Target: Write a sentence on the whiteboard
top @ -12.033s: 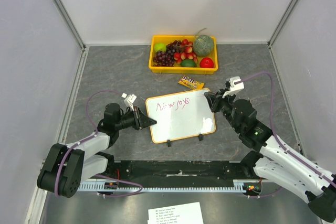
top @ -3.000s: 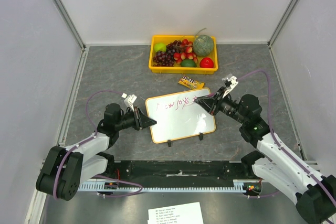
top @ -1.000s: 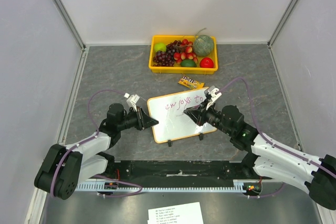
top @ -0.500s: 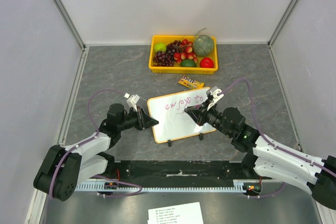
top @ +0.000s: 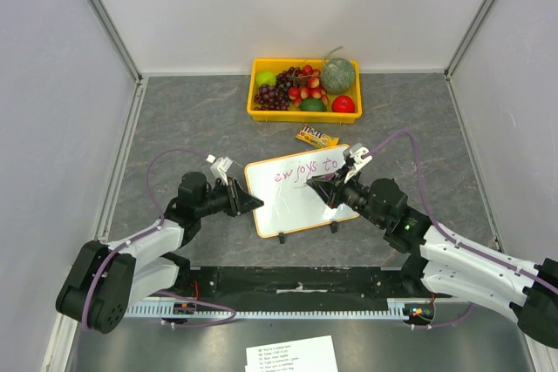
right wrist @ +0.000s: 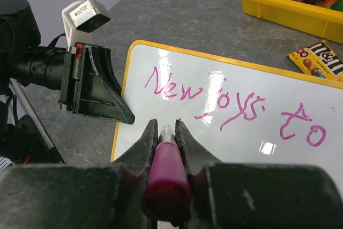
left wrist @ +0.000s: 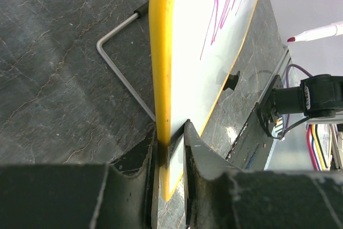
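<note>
While the right pincer (right wrist: 163, 127) is clamped on a purple marker (right wrist: 163, 183), the tip hangs over the blank band of the whiteboard (right wrist: 225, 148). That band lies ahead and below, under the sentence (right wrist: 230, 105), "New joys to", which runs along the board's long axis. In the left wrist view the tip looks clear of the surface. The left pincer (left wrist: 170, 132) is closed on the board's left edge, propping it tilted on the tabletop (top: 192, 119). Beyond the board lies a candy packet (top: 316, 137), and farther off a yellow tray (top: 261, 115) holds grapes, a melon, strawberries and other fruit.
</note>
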`<action>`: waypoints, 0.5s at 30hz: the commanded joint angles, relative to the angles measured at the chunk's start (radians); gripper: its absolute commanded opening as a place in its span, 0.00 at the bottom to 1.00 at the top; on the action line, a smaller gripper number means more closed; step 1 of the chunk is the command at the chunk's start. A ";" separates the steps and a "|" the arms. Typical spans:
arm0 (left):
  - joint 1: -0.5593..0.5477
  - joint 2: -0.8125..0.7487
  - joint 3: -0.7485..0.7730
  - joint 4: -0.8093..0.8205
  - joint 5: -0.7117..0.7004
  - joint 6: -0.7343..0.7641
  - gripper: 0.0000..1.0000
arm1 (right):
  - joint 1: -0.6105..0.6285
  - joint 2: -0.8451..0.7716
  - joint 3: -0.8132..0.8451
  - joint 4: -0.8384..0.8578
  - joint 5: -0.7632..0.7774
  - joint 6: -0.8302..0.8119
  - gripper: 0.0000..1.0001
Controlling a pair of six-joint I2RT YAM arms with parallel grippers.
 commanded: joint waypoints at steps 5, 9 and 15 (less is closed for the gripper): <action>-0.003 0.002 0.011 -0.048 -0.079 0.068 0.02 | 0.005 -0.003 0.004 0.046 0.022 -0.007 0.00; -0.003 0.008 0.013 -0.047 -0.076 0.070 0.02 | 0.005 -0.008 -0.004 0.050 0.021 -0.010 0.00; -0.003 0.005 0.013 -0.047 -0.075 0.070 0.02 | 0.005 -0.003 0.007 0.058 0.013 -0.027 0.00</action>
